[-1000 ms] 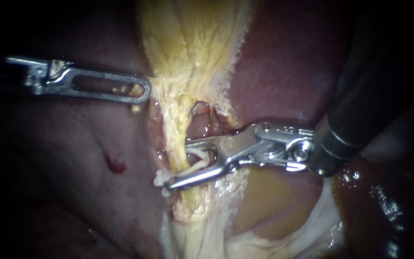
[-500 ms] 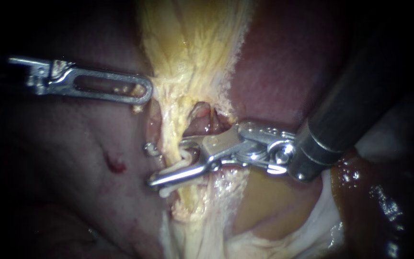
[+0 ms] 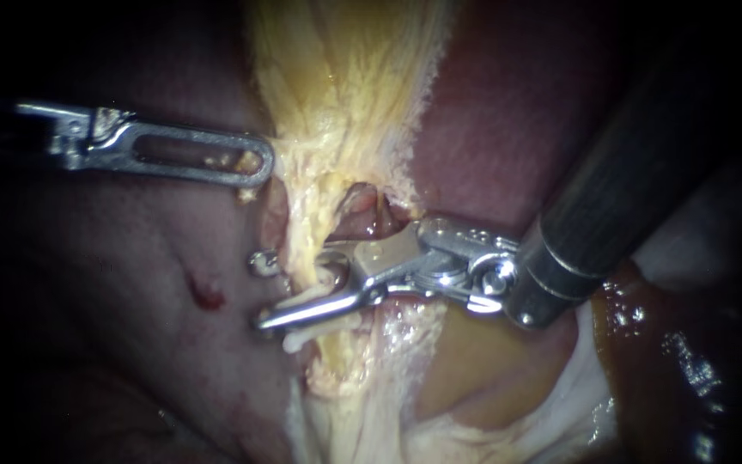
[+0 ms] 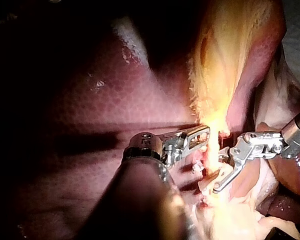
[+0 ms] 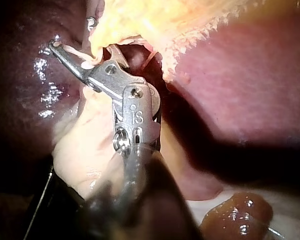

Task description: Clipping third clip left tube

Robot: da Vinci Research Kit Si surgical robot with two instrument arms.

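The left tube (image 3: 307, 245) is a pale yellow strand running down from the fatty tissue (image 3: 345, 86). My right instrument (image 3: 259, 292) comes in from the upper right, and its open jaws straddle the tube, one on each side, with the tips past the tube's left edge. A white clip (image 3: 302, 337) sits between the jaws. From its own wrist camera the right instrument (image 5: 72, 34) shows the same straddle. My left instrument (image 3: 255, 167) has slotted jaws shut on the yellow tissue's left edge above the tube; the left wrist view shows this grip of the left instrument (image 4: 202, 137).
Dark red liver (image 3: 130, 361) lies to the left with a small bloody spot (image 3: 206, 296), and more liver (image 3: 508, 129) lies behind on the right. A tan bulge (image 3: 491, 361) and wet brown tissue (image 3: 680, 344) lie below the right shaft.
My right instrument has slid leftward, so its jaws and clip now reach across the tube and beyond its left side. The left instrument has held still.
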